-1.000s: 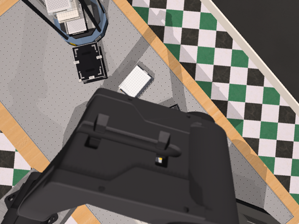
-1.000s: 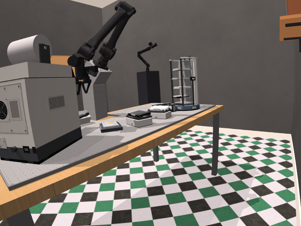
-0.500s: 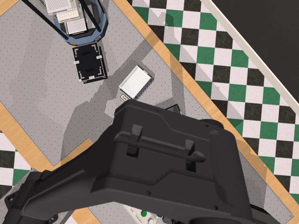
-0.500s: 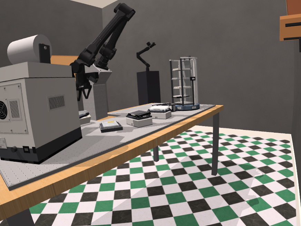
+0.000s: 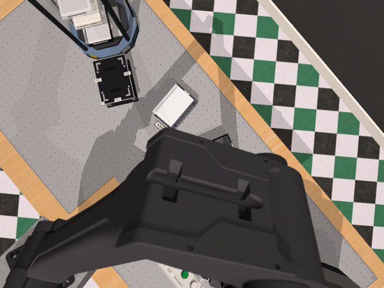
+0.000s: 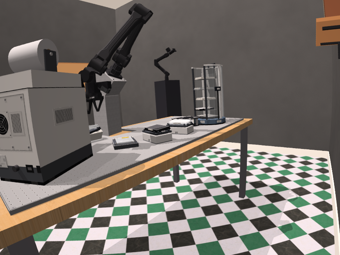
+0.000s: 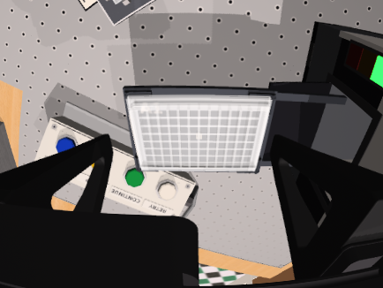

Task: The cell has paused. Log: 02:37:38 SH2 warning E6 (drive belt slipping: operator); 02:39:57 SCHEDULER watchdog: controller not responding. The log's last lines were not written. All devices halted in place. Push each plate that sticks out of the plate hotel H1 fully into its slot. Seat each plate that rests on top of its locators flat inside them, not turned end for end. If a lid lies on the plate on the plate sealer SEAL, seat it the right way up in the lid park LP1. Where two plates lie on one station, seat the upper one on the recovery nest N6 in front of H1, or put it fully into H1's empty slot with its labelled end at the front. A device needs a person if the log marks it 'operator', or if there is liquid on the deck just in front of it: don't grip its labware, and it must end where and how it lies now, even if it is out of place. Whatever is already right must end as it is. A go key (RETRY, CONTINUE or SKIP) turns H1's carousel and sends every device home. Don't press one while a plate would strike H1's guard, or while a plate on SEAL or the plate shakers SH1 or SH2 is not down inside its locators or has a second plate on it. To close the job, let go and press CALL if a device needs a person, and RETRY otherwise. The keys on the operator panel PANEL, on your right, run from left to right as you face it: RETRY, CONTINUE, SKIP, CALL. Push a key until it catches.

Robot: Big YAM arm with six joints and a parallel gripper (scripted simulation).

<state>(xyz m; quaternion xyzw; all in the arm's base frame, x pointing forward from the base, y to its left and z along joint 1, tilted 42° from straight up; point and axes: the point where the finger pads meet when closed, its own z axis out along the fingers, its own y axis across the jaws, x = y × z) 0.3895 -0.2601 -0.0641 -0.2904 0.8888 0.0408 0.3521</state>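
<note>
My gripper (image 7: 191, 143) (image 6: 93, 111) is open and empty, its fingers on either side of a clear-topped plate (image 7: 199, 138) in the wrist view. This plate lies on the dark carriage of the sealer (image 6: 63, 134); its height below the fingertips is hard to tell. The panel (image 7: 151, 182) shows a white RETRY key (image 7: 167, 190), a green CONTINUE key (image 7: 134, 178) and a blue key (image 7: 65, 145); a finger mostly hides the yellow key. Nest N6 (image 5: 113, 79) is bare in front of hotel H1 (image 5: 106, 51) (image 6: 211, 120), which holds several plates. A white plate (image 5: 174, 106) (image 6: 179, 121) lies on a shaker.
A black plate (image 6: 157, 128) lies on the nearer shaker (image 6: 156, 137). A low dark station (image 6: 125, 146) carries a clear piece with a yellow mark. The sealer's tall housing stands close beside the gripper. My arm (image 5: 209, 200) hides much of the deck in the top view.
</note>
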